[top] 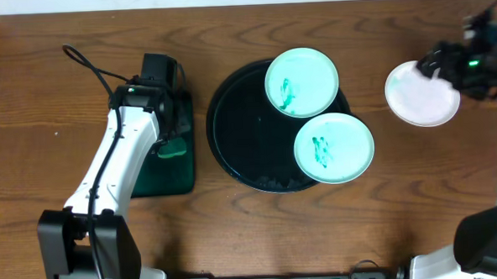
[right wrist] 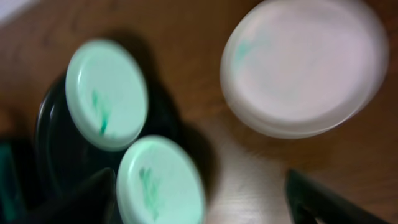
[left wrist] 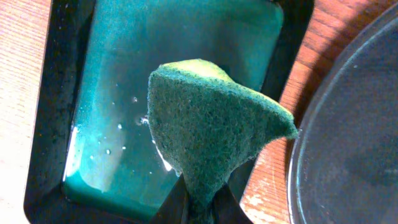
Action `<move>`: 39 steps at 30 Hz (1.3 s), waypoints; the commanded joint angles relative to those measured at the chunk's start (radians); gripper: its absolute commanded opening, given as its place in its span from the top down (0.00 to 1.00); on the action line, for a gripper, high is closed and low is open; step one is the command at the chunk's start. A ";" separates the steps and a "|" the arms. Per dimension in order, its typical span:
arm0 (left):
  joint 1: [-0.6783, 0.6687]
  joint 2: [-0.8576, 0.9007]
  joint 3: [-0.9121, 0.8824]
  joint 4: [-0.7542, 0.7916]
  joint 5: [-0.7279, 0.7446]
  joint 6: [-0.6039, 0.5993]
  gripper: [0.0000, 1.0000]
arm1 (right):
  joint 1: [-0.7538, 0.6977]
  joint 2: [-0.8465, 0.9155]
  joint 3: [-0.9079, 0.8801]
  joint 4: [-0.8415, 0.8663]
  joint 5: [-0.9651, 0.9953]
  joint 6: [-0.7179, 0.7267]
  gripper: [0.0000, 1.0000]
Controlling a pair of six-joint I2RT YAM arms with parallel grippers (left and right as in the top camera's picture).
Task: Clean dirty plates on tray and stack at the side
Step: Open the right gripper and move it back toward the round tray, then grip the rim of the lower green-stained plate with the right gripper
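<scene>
Two pale mint dirty plates with green smears lie on the round black tray [top: 231, 132]: one at its far right [top: 302, 81], one at its near right [top: 334, 147]. Both also show in the right wrist view [right wrist: 107, 94] [right wrist: 160, 183]. A white plate [top: 416, 98] with a faint green smear lies on the table to the right of the tray, and shows in the right wrist view [right wrist: 305, 65]. My left gripper [left wrist: 202, 208] is shut on a green sponge [left wrist: 208, 130], held above the small green tray [left wrist: 118, 93]. My right gripper [right wrist: 202, 199] is open and empty, above the table beside the white plate.
The small dark green rectangular tray [top: 170, 164] holds wet liquid and stands left of the black tray. A black cable [top: 94, 66] runs along the left arm. Bare wood table lies in front of and to the right of the trays.
</scene>
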 commanded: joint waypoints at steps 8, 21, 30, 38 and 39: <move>0.119 0.220 -0.013 0.018 -0.023 0.044 0.93 | 0.240 0.063 -0.013 -0.073 0.124 0.040 0.42; 0.129 0.280 -0.013 0.035 0.000 0.047 0.93 | 0.253 0.142 -0.292 -0.035 0.171 0.192 0.49; 0.129 0.280 -0.013 0.042 0.007 0.046 0.93 | 0.267 0.142 -0.428 0.071 0.167 0.189 0.66; 0.129 0.280 -0.013 0.044 0.007 0.046 0.93 | 0.322 0.142 -0.488 0.207 0.148 0.225 0.83; 0.129 0.280 -0.013 0.044 0.007 0.046 0.93 | 0.331 0.142 -0.493 0.222 0.148 0.232 0.88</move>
